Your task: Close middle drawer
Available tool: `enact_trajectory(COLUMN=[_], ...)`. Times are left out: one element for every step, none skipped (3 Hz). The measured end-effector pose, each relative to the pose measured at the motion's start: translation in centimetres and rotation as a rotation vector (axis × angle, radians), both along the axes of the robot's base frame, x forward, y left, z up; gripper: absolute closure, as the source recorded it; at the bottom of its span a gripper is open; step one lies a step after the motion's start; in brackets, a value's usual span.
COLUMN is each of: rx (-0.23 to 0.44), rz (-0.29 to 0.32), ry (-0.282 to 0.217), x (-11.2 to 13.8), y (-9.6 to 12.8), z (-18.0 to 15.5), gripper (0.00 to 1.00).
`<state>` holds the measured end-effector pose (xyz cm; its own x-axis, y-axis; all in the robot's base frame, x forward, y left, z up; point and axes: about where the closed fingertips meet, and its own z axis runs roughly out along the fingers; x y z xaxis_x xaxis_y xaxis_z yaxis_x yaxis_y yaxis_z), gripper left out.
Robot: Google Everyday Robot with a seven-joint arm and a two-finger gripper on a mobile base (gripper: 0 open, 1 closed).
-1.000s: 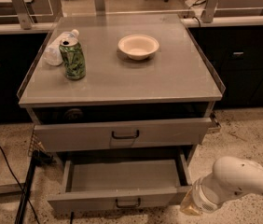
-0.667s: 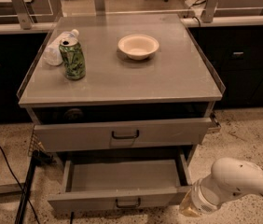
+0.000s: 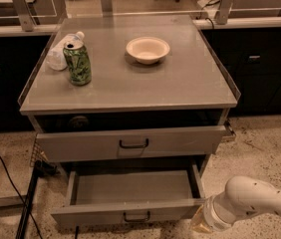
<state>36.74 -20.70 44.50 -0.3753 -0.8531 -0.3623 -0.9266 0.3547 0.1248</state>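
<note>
The middle drawer [image 3: 130,188] is pulled far out below the taller top drawer [image 3: 130,143]. Its shallow tray is empty, and its low front panel [image 3: 125,214] has a small dark handle [image 3: 136,216]. My white arm [image 3: 260,203] comes in from the lower right. My gripper [image 3: 201,223] is at the right end of the drawer's front panel, low by the floor. I cannot tell whether it touches the panel. The lowest drawer is hidden.
On the cabinet top [image 3: 180,83] stand a green can [image 3: 77,63], a crumpled plastic bottle [image 3: 61,51] and a white bowl [image 3: 148,49]. The top drawer is slightly open. A black cable [image 3: 11,178] and a stand leg [image 3: 31,203] lie on the floor at left.
My arm has shifted a little down, at the right end of the middle drawer's front. The drawer has not visibly moved.
</note>
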Motion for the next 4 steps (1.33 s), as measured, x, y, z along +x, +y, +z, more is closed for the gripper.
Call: enact_trajectory(rx=[0.026, 0.081, 0.147, 0.153], rz=[0.018, 0.042, 0.085, 0.137], ry=[-0.073, -0.186, -0.334, -0.380], x=[1.0, 2.6, 3.9, 3.7], y=[0.4, 1.3, 2.7, 3.1], z=[-2.4, -3.5, -3.5, -3.0], gripper=[1.00, 1.00, 1.00, 1.00])
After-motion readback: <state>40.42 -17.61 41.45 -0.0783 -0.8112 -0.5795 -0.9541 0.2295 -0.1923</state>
